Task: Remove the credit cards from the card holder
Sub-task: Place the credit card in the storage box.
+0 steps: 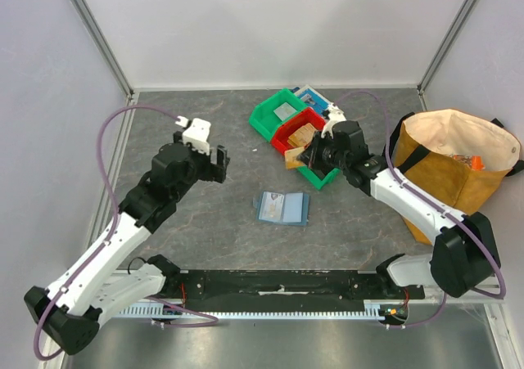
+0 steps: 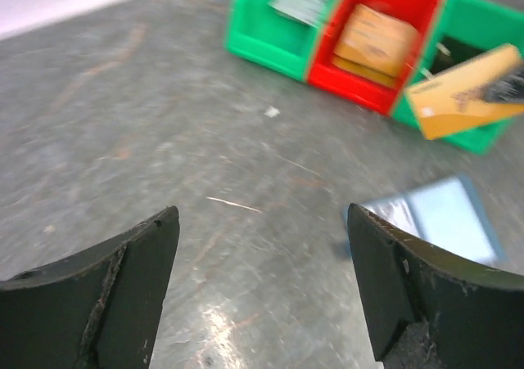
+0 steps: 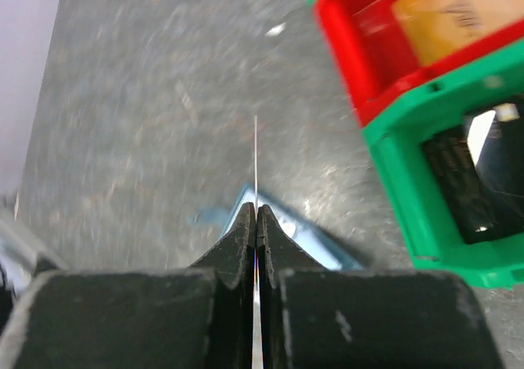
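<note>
Where holder (image 1: 281, 208) lies, grey tbl (image 1: 205, 246), pale walls (image 1: 246, 25)

Place: looked like a robotics lab test cell.
Enclosure: shut in by pale panels (image 1: 270, 25) on three sides, held by metal posts (image 1: 97, 33).
Bench: grey stone-look table (image 1: 205, 140), with a black rail (image 1: 278, 283) along the near edge.
Machines: left arm (image 1: 123, 230) and right arm (image 1: 409, 201) bolted there, trailing purple cables (image 1: 101, 148).
Props: green and red bins (image 1: 274, 119) and a tan bag (image 1: 458, 164), set toward the back and right.
</note>
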`<state>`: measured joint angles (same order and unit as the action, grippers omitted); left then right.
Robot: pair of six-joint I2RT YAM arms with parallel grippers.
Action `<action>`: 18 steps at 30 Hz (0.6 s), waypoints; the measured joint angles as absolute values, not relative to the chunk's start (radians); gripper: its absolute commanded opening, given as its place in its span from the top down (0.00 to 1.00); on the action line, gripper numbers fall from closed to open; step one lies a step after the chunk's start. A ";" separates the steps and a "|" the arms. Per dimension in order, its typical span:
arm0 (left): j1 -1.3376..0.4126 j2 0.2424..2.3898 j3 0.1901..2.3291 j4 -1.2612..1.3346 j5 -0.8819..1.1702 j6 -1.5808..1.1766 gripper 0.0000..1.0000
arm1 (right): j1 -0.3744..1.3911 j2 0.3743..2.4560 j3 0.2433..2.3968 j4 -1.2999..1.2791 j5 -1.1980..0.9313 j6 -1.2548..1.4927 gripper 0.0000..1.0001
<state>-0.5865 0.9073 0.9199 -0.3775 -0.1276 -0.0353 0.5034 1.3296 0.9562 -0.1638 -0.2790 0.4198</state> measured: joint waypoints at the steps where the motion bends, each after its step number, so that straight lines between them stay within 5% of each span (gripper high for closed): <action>1: -0.580 0.886 0.910 -0.361 -0.183 -0.049 0.09 | 0.493 1.335 0.948 -0.137 -0.203 0.488 1.00; 9: -0.520 0.773 0.841 -0.280 -0.400 -0.155 0.05 | 0.488 1.488 0.980 0.039 0.183 0.815 1.00; 18: -0.457 0.752 0.815 -0.253 -0.426 -0.175 0.05 | 0.488 1.783 1.179 0.085 0.371 0.955 1.00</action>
